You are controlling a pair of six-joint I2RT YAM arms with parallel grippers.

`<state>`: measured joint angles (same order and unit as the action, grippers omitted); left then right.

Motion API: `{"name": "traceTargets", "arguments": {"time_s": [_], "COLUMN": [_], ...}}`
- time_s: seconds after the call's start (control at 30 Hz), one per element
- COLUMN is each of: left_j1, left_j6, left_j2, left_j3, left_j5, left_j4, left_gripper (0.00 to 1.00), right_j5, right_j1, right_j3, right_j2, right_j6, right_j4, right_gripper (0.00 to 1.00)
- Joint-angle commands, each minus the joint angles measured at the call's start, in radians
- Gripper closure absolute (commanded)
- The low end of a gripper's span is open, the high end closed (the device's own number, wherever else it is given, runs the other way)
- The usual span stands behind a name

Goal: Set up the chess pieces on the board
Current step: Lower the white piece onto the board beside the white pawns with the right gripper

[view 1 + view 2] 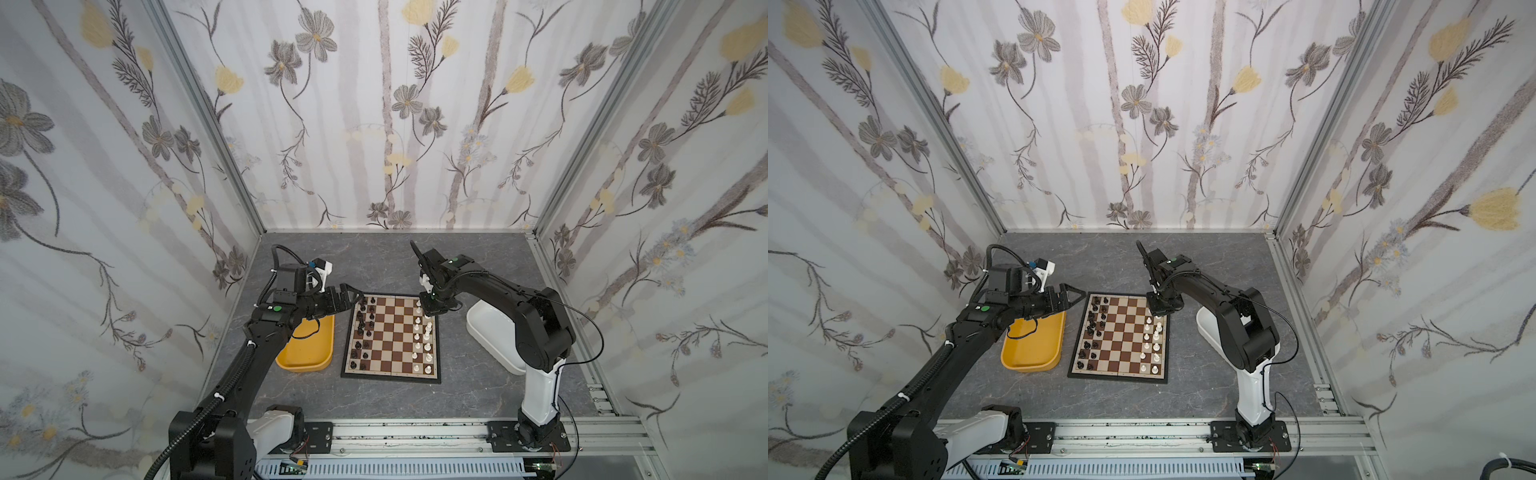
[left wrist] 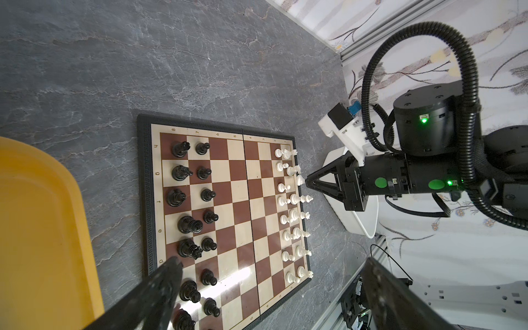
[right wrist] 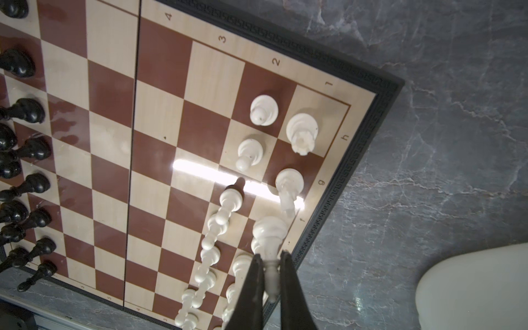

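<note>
The board (image 1: 390, 332) lies mid-table, and the left wrist view shows most of the board (image 2: 228, 200). Black chess pieces (image 1: 360, 332) fill its two left files and white chess pieces (image 1: 424, 338) stand along its two right files. My right gripper (image 3: 270, 254) is shut on the top of a white piece (image 3: 270, 231), holding it base-down over the f1 square by the board's right rim. Whether the base touches the square I cannot tell. In both top views, that right gripper (image 1: 428, 309) hangs over the board's far right part. My left gripper (image 1: 357, 296) hovers open and empty at the far left corner.
A yellow tub (image 1: 305, 357) sits left of the board under my left arm. A white tub (image 1: 486, 336) sits to the right, partly behind my right arm. Patterned walls close in the grey table on three sides, and a metal rail (image 1: 415, 432) runs along the front.
</note>
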<state>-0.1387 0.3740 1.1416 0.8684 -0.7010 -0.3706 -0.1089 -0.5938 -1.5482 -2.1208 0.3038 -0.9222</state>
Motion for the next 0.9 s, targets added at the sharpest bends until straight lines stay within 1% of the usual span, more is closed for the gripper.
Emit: {"name": "traceTargets", "arguments": {"time_s": [0.0,0.3,0.53,0.87], "left_j1": [-0.001,-0.001,-0.007,-0.013], "left_j6": [0.002,0.005,0.008,0.005], "left_j2": [-0.006,-0.012,-0.016,-0.020], "left_j3": [0.000,-0.002,-0.004,-0.004], "left_j5": [-0.011,-0.014,-0.017,-0.009], "left_j4": [0.025,0.030,0.031,0.026], "left_gripper": [0.00,0.00,0.00,0.00], "right_j5": [-0.001,0.018,0.015,0.004], "right_j1": [-0.001,-0.001,-0.001,-0.001], "right_j3": [-0.015,-0.043,-0.046,-0.072], "right_j2": [-0.017,-0.063,-0.070,-0.094], "right_j6": [-0.016,-0.037,-0.045,-0.048], "right_j4": [0.007,-0.030,-0.047,-0.048], "right_gripper": [0.98,0.97,0.96,0.90]}}
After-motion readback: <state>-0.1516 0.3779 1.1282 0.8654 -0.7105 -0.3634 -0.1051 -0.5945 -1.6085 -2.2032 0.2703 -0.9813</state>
